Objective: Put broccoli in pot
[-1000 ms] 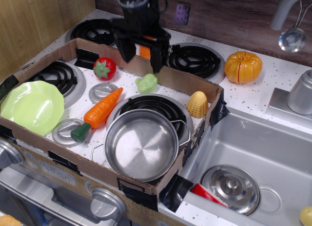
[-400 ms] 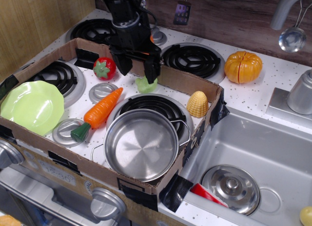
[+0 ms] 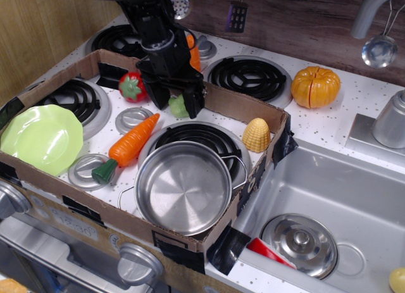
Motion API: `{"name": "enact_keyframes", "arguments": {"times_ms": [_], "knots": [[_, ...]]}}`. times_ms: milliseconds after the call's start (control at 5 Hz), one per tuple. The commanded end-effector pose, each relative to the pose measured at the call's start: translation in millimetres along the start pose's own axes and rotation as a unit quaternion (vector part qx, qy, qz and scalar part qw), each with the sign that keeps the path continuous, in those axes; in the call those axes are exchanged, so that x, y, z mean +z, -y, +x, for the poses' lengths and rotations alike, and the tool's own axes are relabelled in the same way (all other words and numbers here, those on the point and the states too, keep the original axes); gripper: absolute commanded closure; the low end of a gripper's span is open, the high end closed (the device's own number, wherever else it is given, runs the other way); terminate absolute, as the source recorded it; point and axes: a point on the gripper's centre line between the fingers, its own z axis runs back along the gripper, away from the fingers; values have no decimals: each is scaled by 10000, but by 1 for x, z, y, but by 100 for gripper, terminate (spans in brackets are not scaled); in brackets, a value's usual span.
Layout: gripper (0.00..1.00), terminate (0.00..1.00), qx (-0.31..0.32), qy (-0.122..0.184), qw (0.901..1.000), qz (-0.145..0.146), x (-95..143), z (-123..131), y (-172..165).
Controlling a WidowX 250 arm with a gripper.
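The broccoli [image 3: 178,105], a small pale green lump, lies on the white speckled stove top at the back of the cardboard box. My black gripper [image 3: 179,105] has come down over it. Its two fingers [image 3: 195,102] stand one on each side of the broccoli with a gap still showing, and they hide part of it. The broccoli rests on the surface. The pot [image 3: 184,187], wide, shiny and empty, stands on the front burner in the box, in front of the gripper.
In the cardboard box [image 3: 247,109] are a strawberry [image 3: 134,87], a carrot [image 3: 128,144], a lime-green plate [image 3: 41,138], a yellow corn piece [image 3: 256,135] and two steel discs [image 3: 133,119]. A pumpkin [image 3: 315,87] sits at the back right. The sink [image 3: 329,198] holds a lid [image 3: 300,242].
My gripper has moved down and a little left, from above the box's back wall to straddling the broccoli. The broccoli has shifted a little to the left.
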Motion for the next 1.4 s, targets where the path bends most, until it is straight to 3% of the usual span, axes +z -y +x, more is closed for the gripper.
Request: {"name": "enact_keyframes", "arguments": {"times_ms": [0, 400, 800, 1000, 1200], "knots": [[100, 0, -85, 228, 9997, 2, 6, 11, 0], [100, 0, 27, 261, 9994, 247, 29, 13, 4], [100, 0, 233, 328, 9967, 707, 86, 16, 7], [100, 0, 460, 321, 9958, 718, 108, 10, 15], [100, 0, 620, 353, 9942, 806, 114, -11, 30]]}}
